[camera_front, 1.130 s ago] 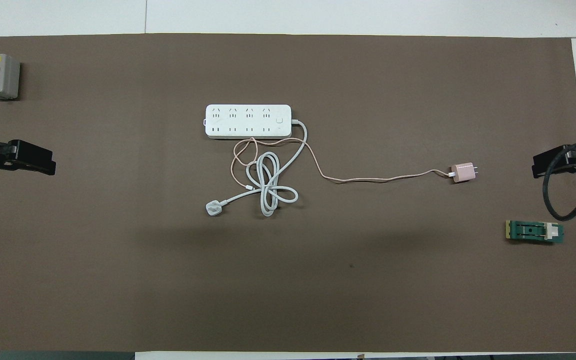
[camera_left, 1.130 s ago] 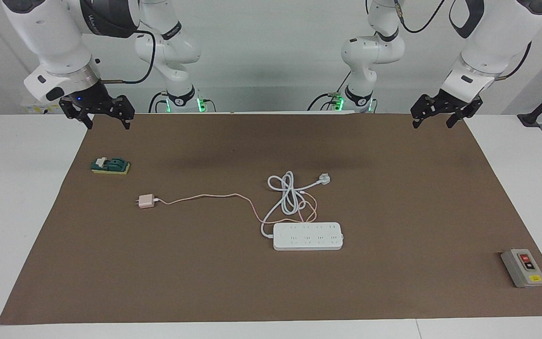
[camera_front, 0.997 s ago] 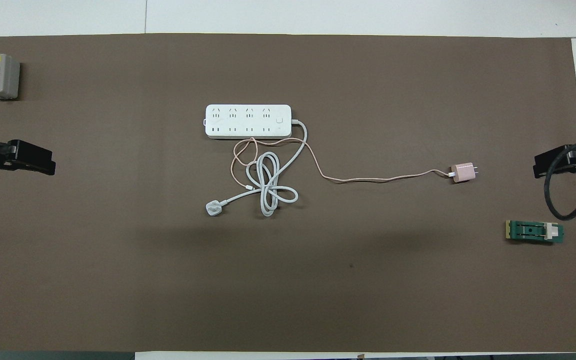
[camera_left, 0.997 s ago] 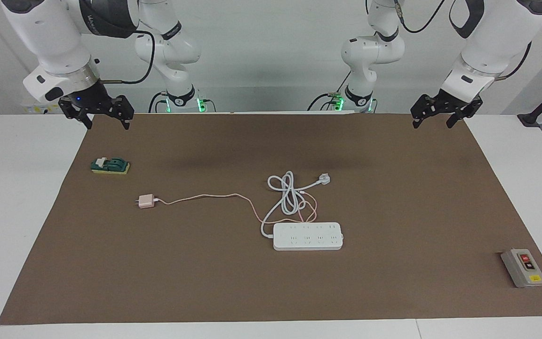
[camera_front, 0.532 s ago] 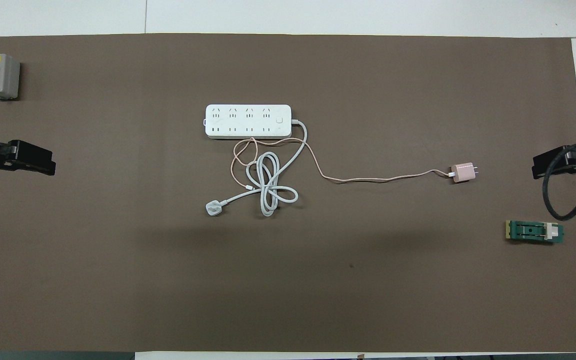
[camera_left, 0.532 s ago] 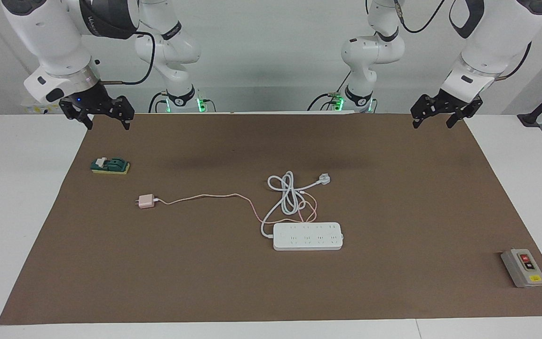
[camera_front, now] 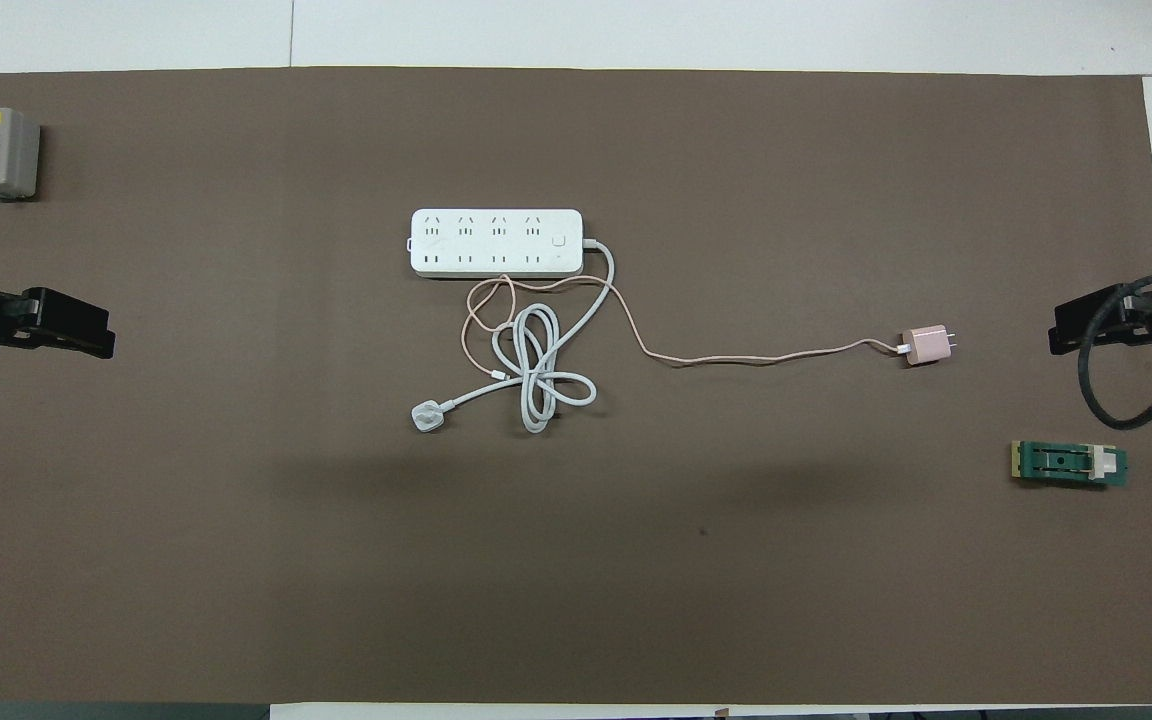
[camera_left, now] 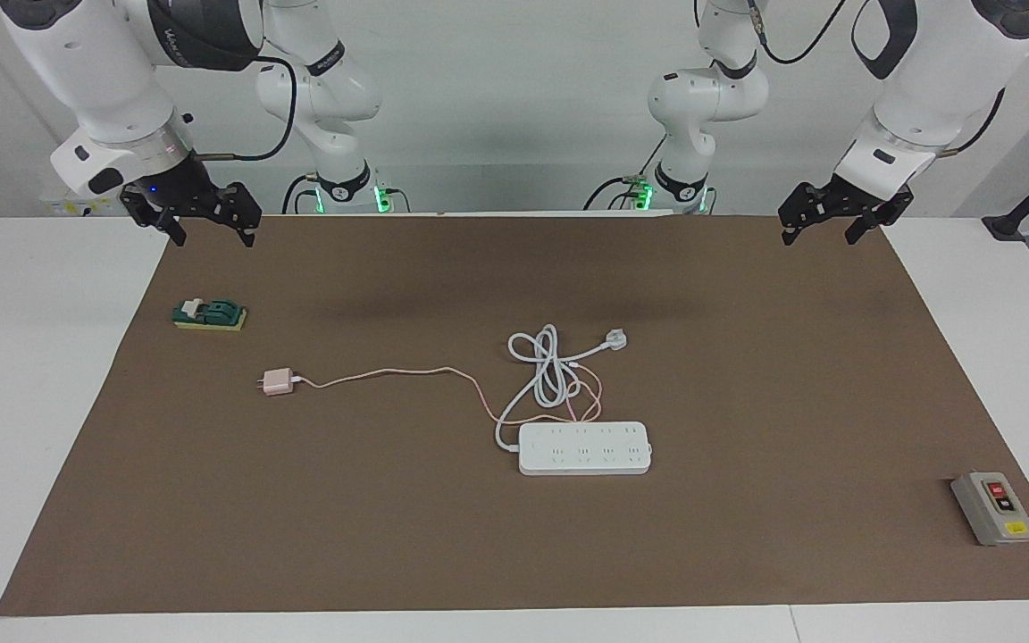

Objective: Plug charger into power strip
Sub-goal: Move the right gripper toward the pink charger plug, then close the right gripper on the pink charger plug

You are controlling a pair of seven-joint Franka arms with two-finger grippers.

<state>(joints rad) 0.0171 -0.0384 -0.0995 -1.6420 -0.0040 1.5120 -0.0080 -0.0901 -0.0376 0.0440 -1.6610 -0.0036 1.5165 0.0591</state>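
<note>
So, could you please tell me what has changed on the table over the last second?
Only the arms shifted slightly: the right gripper edged toward the table's middle, over the mat's edge, and the left gripper nudged too. Both remain open and empty. The charger, power strip and cords lie as before.

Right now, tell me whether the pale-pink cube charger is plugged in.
Unplugged: pale-pink cube charger lies on the mat, apart from the white power strip.

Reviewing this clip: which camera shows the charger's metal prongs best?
The overhead view: the charger lies flat on the brown mat, its two prongs sticking out toward the right arm's end of the table, clearly separate. The facing view shows the same charger more slantwise, its prongs only a small stub.
</note>
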